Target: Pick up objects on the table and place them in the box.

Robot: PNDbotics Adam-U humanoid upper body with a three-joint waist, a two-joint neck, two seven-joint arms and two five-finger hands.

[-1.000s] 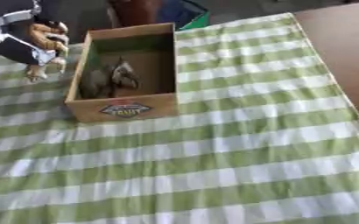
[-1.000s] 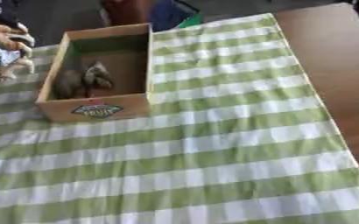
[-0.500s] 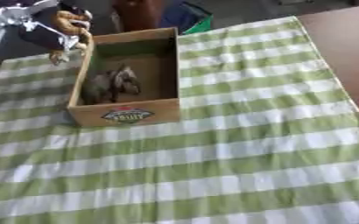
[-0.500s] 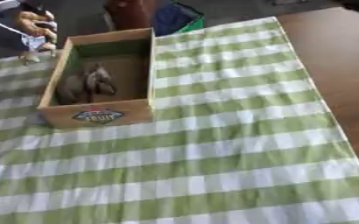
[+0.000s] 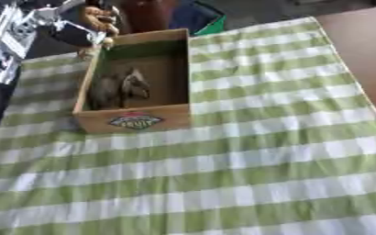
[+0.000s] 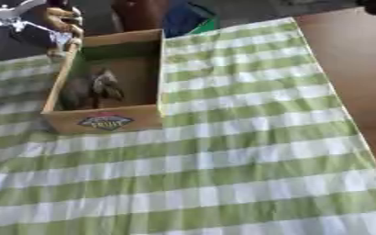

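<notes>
left hand (image 5: 77,25) hangs over the box (image 5: 133,120)'s far corner; next, move inward.

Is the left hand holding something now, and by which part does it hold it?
Whether the left hand near the box corner holds anything, and by which exact part, cannot be told.

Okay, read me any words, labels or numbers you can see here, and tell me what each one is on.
"FRUIT": my best reading of the blurred red and blue diamond-shaped label on the near wall of the cardboard box; the smaller marks on that label are too blurred to read.
Nothing else carries readable text: the green checked tablecloth is plain, and the objects in the box show no lettering.
</notes>
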